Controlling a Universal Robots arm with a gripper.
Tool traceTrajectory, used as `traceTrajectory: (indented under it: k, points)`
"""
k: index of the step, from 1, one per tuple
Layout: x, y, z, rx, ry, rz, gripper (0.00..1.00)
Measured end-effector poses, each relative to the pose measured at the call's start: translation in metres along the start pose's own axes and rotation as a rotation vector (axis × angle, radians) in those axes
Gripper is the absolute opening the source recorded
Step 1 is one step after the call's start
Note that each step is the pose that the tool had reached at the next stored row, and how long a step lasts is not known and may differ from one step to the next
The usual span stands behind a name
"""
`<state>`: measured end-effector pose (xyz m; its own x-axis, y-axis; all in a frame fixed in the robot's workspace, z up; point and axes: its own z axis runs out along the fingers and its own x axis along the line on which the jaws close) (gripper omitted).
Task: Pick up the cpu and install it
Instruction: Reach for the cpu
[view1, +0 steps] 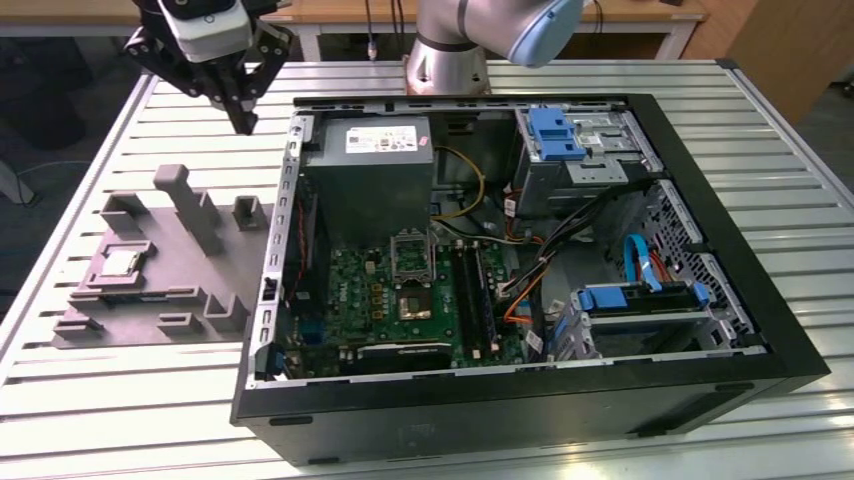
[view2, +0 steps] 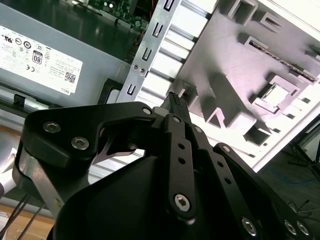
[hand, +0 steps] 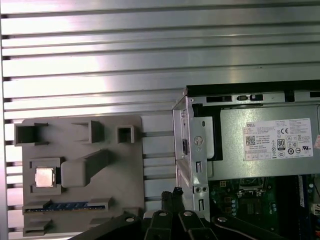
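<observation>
Me: my gripper (view1: 244, 122) hangs above the slatted table (view1: 134, 420), at the far end of the gap between the grey fixture tray (view1: 147, 300) and the open computer case (view1: 467, 100). It touches nothing.
Jaws: drawn together at the tips, as both wrist views also suggest, with nothing held between them.
The cpu: it lies flat in a square pocket of the fixture tray, on the exterior view's left and well apart from me. I place it at cpu (view1: 120, 262), and it is the pale square seen in the first wrist view (hand: 44, 176). Nothing covers it.
Tray neighbours: a tall grey post (view1: 187, 205) stands on the tray between my tips and the cpu's pocket.
Destination: the socket (view1: 416, 300) sits on the green board (view1: 360, 290) inside the case, nearer than the grey power supply (view1: 371, 160). Its metal frame looks raised, so I judge it open to receive the chip.
Step in hand: by my reading, the approach to the pick; the cpu is not yet grasped and the socket looks unfilled.
What the pick calls for: in my judgement, jaws spread wider than the chip, a descent square to its edges and clear of the post, and a light grip on its rim.
</observation>
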<state>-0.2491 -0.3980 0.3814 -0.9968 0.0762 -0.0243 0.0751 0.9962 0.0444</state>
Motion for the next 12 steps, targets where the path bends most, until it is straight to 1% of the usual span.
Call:
traceTrajectory:
  k: [12]
  points:
    - [0.0035,-0.0003,0.0007,0.0,0.0,0.0,0.11]
